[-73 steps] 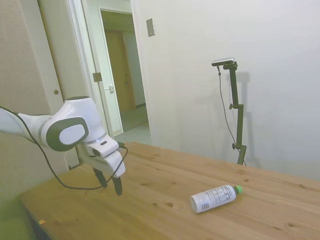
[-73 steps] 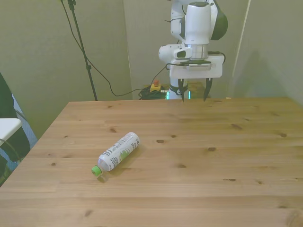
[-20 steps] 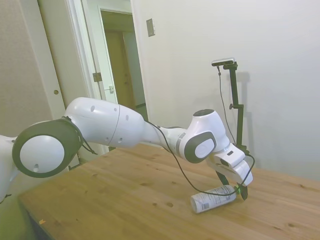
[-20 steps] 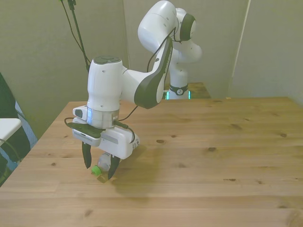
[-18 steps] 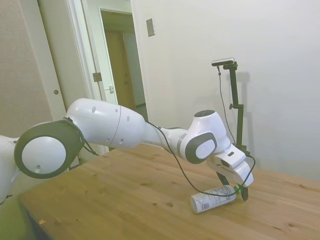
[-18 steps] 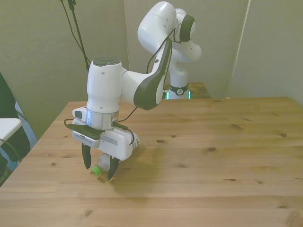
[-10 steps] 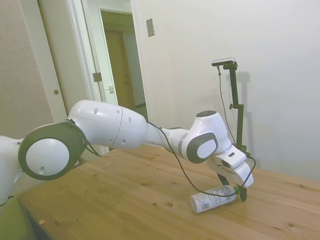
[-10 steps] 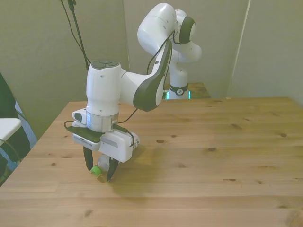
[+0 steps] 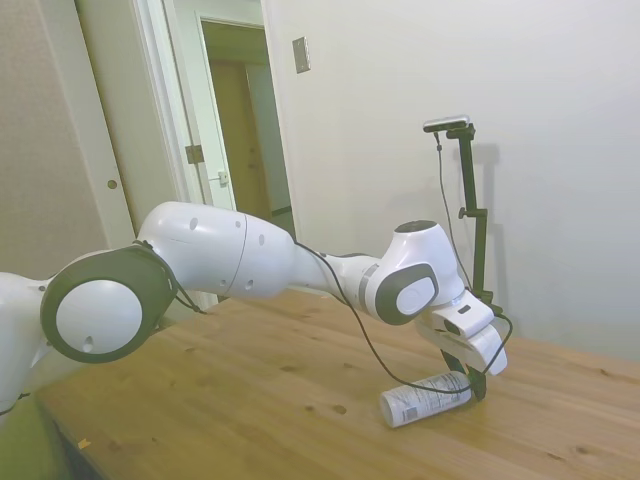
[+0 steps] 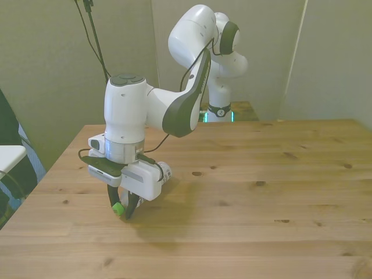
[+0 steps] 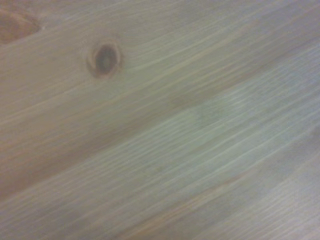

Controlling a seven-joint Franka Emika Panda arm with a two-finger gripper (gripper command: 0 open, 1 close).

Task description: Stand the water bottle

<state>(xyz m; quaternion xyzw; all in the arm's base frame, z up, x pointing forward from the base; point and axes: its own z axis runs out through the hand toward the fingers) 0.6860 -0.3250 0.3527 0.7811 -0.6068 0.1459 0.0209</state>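
The water bottle (image 9: pixel 427 397) lies on its side on the wooden table (image 10: pixel 279 192), toward the front view's left, its green cap (image 10: pixel 118 208) pointing at the near edge. The gripper (image 10: pixel 122 207) is down at the cap end with its fingers drawn in against the neck — clamped on the bottle there, as far as the front view shows. So the reach and the grasp look done; the lift, the tipping upright and the release are all left. The wrist view shows only blurred wood grain and a knot (image 11: pixel 105 57), no bottle.

Room is generous: bare wood spreads toward the front view's right and toward the near edge. The table's left edge is the closer limit — swinging the base inward, away from that side, looks the safer way to raise it.
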